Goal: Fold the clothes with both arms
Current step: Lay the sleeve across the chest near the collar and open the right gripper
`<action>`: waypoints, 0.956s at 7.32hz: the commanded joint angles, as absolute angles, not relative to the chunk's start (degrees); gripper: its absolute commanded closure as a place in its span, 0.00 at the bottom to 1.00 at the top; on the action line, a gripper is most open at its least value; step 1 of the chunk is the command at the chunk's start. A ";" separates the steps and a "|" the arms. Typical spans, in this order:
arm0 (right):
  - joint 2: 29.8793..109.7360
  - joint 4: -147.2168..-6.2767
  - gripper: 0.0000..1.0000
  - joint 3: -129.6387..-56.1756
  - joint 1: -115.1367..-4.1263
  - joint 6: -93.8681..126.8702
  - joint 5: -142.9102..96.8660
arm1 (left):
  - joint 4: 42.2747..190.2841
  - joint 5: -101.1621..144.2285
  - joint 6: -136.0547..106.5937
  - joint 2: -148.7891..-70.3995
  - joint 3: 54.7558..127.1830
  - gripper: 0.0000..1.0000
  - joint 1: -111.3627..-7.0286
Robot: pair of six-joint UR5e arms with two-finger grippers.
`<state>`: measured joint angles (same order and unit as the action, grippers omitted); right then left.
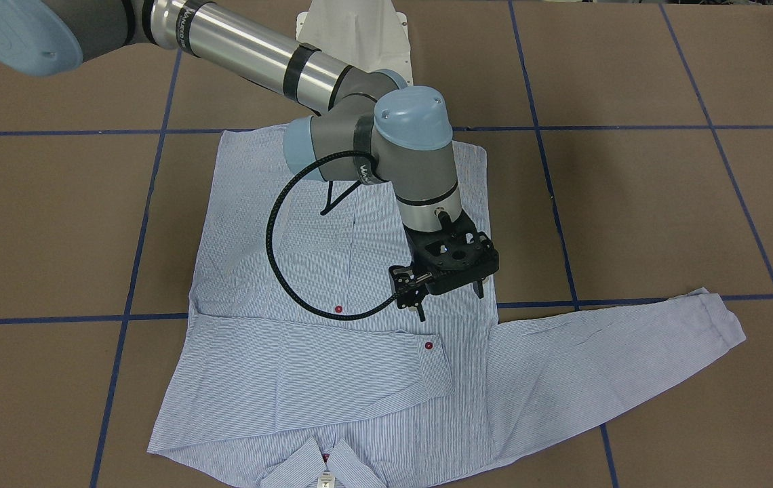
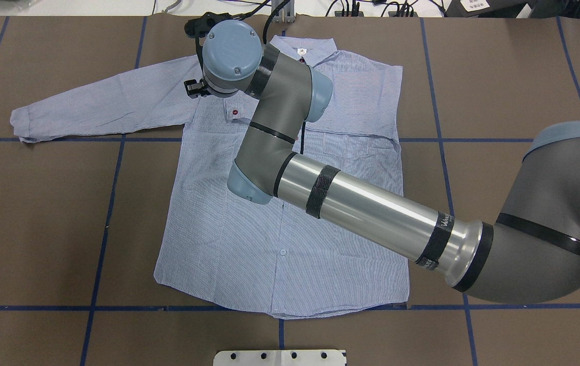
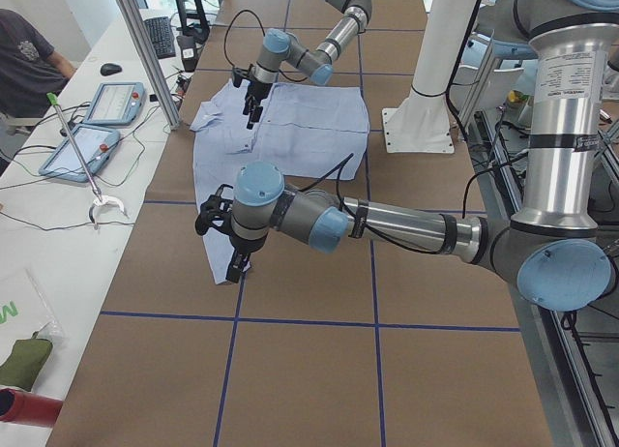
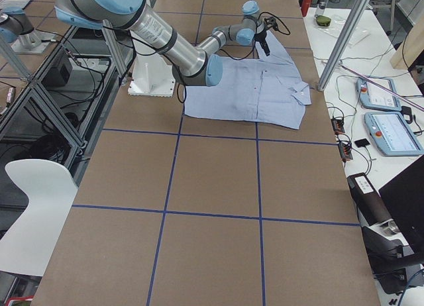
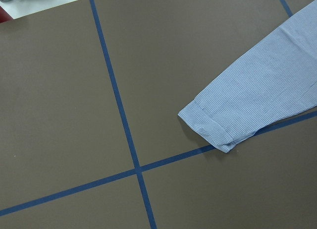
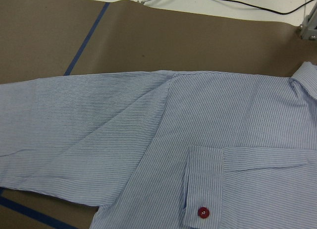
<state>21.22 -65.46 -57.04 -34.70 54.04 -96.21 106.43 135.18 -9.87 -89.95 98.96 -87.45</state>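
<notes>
The striped light-blue shirt point(image 2: 280, 244) lies flat and front up on the brown table, its collar point(image 2: 302, 48) on the far side from the robot. One sleeve is folded across the chest and ends in a cuff with a red button point(image 1: 429, 346). The other sleeve point(image 2: 96, 109) stretches out to the robot's left, its cuff point(image 5: 213, 125) flat on the table. My right gripper point(image 1: 451, 305) hangs open well above the shirt beside the folded cuff point(image 6: 203, 189), holding nothing. My left gripper point(image 3: 235, 265) hovers near the outstretched cuff; it is open and holds nothing.
Blue tape lines point(image 2: 112, 203) grid the brown table cover. The white pedestal base point(image 2: 280, 357) stands at the robot's edge. Along the far side runs a white bench with tablets point(image 3: 102, 106), cables, a metal post point(image 3: 145, 50) and a person point(image 3: 24, 50).
</notes>
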 commanded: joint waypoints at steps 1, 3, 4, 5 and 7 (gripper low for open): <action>22.84 -74.68 0.01 -63.26 -37.68 54.49 -102.69 | 113.06 134.65 -24.53 -89.48 98.79 0.01 -82.99; 30.80 -83.46 0.01 -76.31 -42.26 53.96 -109.85 | 119.77 128.87 -36.16 -89.30 97.48 0.03 -78.60; 34.68 -90.46 0.01 -83.60 -44.02 53.44 -110.91 | 123.62 128.59 -39.95 -89.30 95.73 0.02 -78.23; 37.94 -94.36 0.01 -88.98 -46.03 52.39 -113.27 | 130.10 128.06 -45.38 -89.38 92.84 0.01 -77.18; 46.36 -100.17 0.00 -99.88 -50.43 46.62 -117.14 | 140.93 118.09 -58.13 -89.38 88.44 0.01 -69.47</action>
